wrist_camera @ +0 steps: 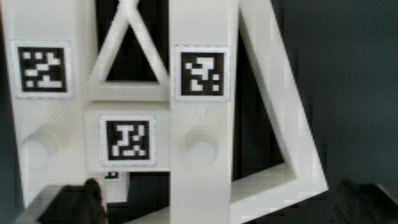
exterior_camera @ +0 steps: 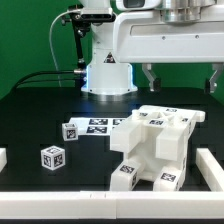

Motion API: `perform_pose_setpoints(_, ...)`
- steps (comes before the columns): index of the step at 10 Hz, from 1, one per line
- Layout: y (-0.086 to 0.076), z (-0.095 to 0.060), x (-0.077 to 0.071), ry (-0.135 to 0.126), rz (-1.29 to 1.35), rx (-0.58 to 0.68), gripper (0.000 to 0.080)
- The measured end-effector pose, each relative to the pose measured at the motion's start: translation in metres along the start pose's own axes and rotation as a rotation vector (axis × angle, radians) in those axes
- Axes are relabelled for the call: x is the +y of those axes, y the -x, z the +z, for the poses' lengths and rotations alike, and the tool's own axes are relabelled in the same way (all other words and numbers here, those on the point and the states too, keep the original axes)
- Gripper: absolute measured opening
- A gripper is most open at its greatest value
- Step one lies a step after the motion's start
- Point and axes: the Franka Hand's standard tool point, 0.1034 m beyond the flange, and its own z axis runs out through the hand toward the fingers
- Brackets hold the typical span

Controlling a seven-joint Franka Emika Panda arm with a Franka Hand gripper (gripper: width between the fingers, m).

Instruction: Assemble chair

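The part-built chair [exterior_camera: 155, 145], a cluster of chunky white blocks and slabs with black-and-white tags, stands on the black table at the exterior view's right. My gripper [exterior_camera: 181, 80] hangs above it and apart from it. Its two dark fingers are spread wide with nothing between them. Two small loose white tagged pieces [exterior_camera: 52, 157] [exterior_camera: 70, 131] lie at the exterior view's left. The wrist view is filled by white chair bars [wrist_camera: 128, 137] carrying three tags, with triangular gaps between them. Two dark fingers show at the bottom edge of that view.
The marker board [exterior_camera: 103, 125] lies flat behind the chair. The robot base [exterior_camera: 108, 78] stands at the back, with black cables beside it. A white border rail [exterior_camera: 210, 165] runs along the exterior view's right and along the front [exterior_camera: 90, 205].
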Motion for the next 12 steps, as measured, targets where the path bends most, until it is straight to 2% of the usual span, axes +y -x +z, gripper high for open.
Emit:
perform_pose_setpoints(2, -0.012, -0.014, 0.036, -0.011, -0.168, -0.008, 0.0649)
perform_pose_setpoints(3, -0.019, -0.014, 0.055, -0.012, -0.227, -0.006, 0.0649)
perform_pose_setpoints(4, -0.026, -0.012, 0.078, -0.025, -0.286, -0.001, 0.0649)
perform_pose_setpoints(5, -0.03, -0.013, 0.091, -0.038, -0.259, -0.001, 0.0649)
perform_pose_setpoints(10, -0.03, -0.01, 0.092, -0.032, -0.262, -0.006, 0.0649)
perform_pose_setpoints(11, -0.034, -0.005, 0.108, -0.03, -0.324, -0.01, 0.0649)
perform_pose_setpoints(12, -0.04, 0.002, 0.132, -0.018, -0.334, -0.002, 0.0649)
